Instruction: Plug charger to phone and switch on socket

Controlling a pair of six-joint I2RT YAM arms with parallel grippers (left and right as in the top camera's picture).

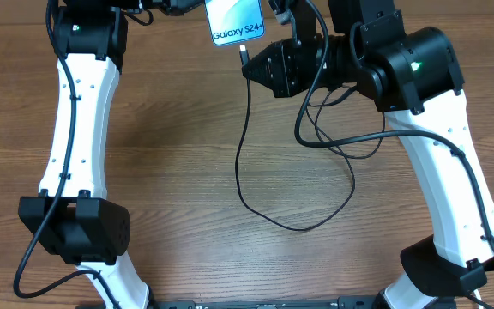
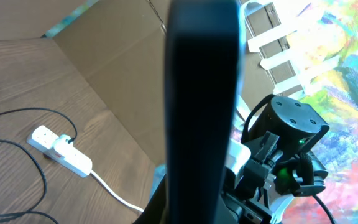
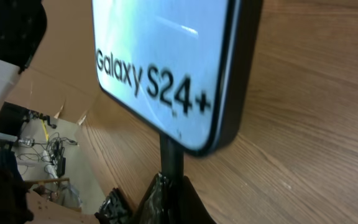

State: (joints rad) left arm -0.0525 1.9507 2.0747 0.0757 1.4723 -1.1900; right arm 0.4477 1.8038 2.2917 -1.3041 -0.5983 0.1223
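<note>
- The phone (image 1: 234,21) was at the middle of the far edge of the surface (image 1: 178,172), its bright screen reading "Galaxy S24+" and facing up towards the overhead camera.
- The left pincer (image 2: 191,208) was closed on the phone. In the left wrist view the phone's dark body rose straight up through the middle of the picture, though the fingers themselves were hard to make out.
- The right pincer (image 3: 169,202) was clamped on the charger (image 1: 237,172) just behind its connector tip (image 3: 171,155), which pointed up at the phone's lower edge.
- In the right wrist view the tip reached that edge just below the printed text. Whether it sat in the port could not be told.
- From the right pincer the thin black cable dropped towards the near edge of the surface. It curved in a wide loop across the middle and climbed back towards the right arm, where it tangled in smaller loops.
- The socket (image 2: 61,149) appeared only in the left wrist view. It lay flat on the surface close to the foot of a brown cardboard wall (image 2: 123,62).
- A white plug adapter sat in the socket with a black cable running from it, and its white cord (image 2: 114,193) trailed away along the surface.
</note>
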